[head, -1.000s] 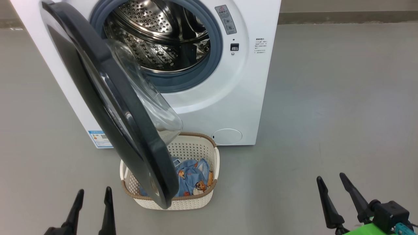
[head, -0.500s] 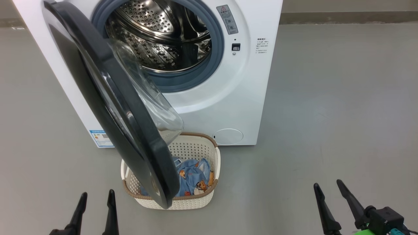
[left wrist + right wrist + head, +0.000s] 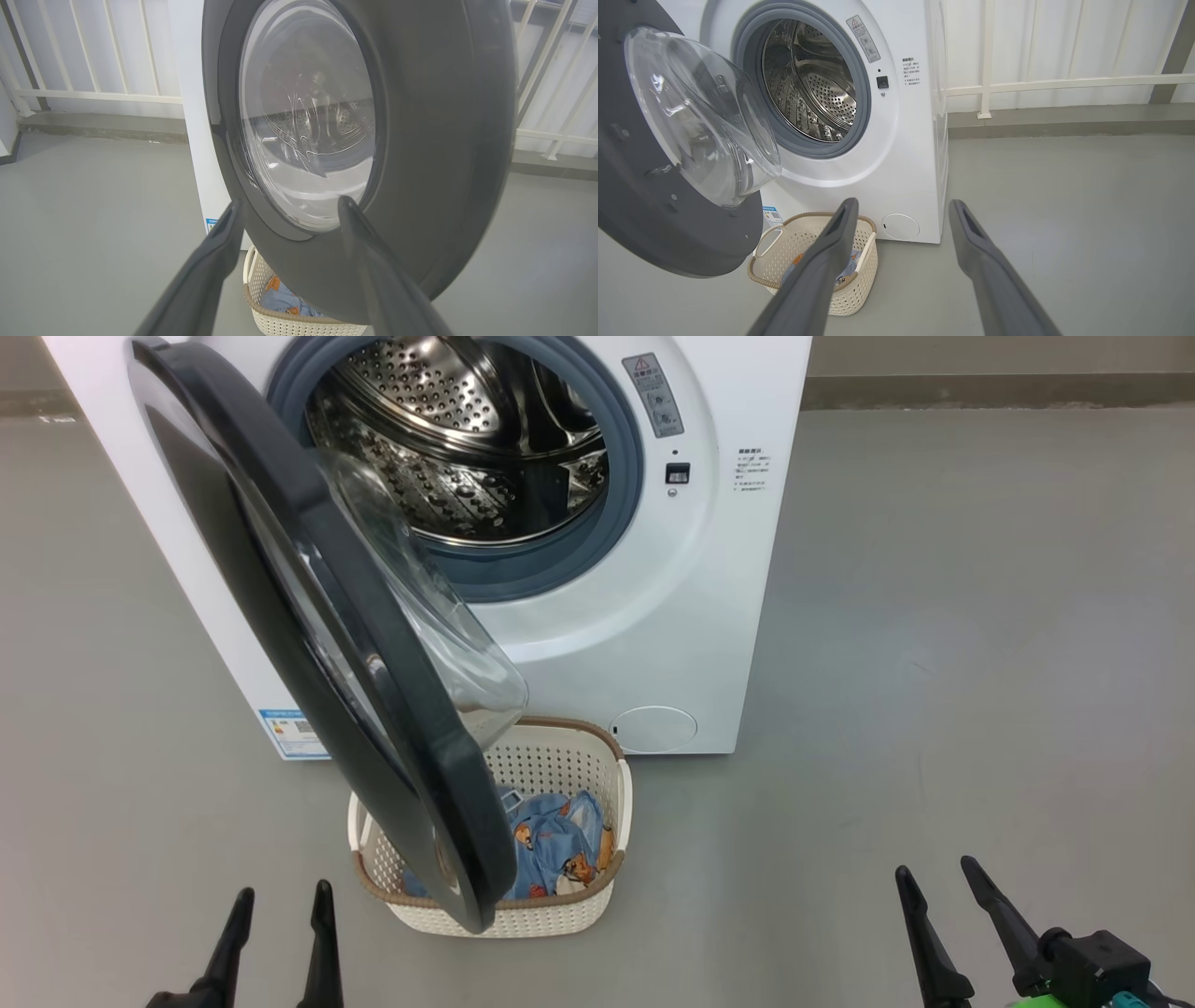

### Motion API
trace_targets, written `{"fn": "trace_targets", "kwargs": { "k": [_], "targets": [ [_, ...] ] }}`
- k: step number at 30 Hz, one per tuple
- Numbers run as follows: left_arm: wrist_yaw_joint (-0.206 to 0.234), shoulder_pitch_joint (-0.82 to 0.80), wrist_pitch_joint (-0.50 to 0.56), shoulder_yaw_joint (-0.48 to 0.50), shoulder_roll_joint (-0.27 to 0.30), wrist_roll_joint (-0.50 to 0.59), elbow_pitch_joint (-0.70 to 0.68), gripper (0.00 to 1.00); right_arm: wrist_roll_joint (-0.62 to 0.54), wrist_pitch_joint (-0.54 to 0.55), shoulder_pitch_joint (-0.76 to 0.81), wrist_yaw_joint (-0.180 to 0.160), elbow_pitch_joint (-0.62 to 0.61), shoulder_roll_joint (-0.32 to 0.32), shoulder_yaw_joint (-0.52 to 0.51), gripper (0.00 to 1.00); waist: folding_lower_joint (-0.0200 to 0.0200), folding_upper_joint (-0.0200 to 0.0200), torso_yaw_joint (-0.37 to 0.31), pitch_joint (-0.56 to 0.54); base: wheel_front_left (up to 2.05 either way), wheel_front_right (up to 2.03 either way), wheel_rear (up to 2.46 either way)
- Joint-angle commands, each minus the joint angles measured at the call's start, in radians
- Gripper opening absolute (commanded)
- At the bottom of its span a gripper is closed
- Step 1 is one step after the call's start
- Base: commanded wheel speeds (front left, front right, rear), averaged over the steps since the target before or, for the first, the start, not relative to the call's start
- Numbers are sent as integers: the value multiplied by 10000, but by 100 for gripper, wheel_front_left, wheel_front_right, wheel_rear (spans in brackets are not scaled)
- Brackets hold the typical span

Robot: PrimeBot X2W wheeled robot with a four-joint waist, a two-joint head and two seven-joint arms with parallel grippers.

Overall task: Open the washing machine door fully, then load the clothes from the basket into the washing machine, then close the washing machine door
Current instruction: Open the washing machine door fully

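**Door ajar, clothes in basket, both grippers free**

Left gripper (image 3: 285, 889): low at lower left, fingers spread, holding nothing, clear of the washing machine door (image 3: 369, 644). The door is swung out on its left-side hinge, and in the head view its lower rim overlaps the left part of the basket (image 3: 523, 915). The basket sits on the grey floor (image 3: 934, 616), just in front of the washing machine (image 3: 653, 616). The blue bear-print clothes (image 3: 560, 845) lie inside the basket. The steel drum (image 3: 448, 439) is exposed. Right gripper (image 3: 934, 868): lower right, fingers apart, empty, well apart from the basket.
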Motion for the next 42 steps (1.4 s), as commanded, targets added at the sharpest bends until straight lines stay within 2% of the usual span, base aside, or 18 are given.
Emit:
{"fn": "trace_targets", "kwargs": {
  "k": [1,9,10,11,12,19,24,28,32,36,42],
  "targets": [
    [9,-147,-65,288,124,-13,-191,100,-54,-120,-57,16,-197,-119,239,100,0,-1,7,-4,0,0,0],
    [-10,-169,-65,276,124,-38,-148,100,-43,-120,-75,16,-159,-115,275,100,0,-1,49,-15,0,0,0],
    [-13,-169,-65,272,124,-57,-125,77,-38,-120,-84,16,-149,-117,285,100,0,-1,50,-14,0,0,0],
    [-14,-174,-65,271,124,-78,-114,35,-32,-120,-97,16,-141,-120,295,100,0,-1,48,-7,0,0,0],
    [-18,-183,-65,270,124,-80,-111,0,-25,-120,-111,16,-135,-121,294,100,0,-1,47,-1,0,0,0],
    [-51,-382,-65,332,124,-193,-567,0,1,-120,-136,16,-121,-126,249,100,0,-1,71,16,0,0,0],
    [-169,-1073,-65,562,124,-8,-2092,0,10,-120,-83,16,-150,-152,128,100,0,-1,111,-4,0,0,0],
    [-515,-1890,-65,347,194,240,-3608,0,-25,-120,-38,16,-167,-104,35,100,0,-1,124,-25,0,0,0],
    [-865,-2852,-57,-378,277,520,-4747,0,-31,-120,-21,16,-132,-90,25,100,0,-1,112,-65,0,0,0],
    [-1130,-3952,285,-1575,257,592,-5437,0,-42,-120,-73,16,-103,-104,-3,100,0,-1,105,-99,0,0,0],
    [-1263,-4813,775,-3621,171,276,-5270,0,-82,-120,-190,16,-38,-171,140,100,0,-1,19,-68,0,0,0]
  ]
}}
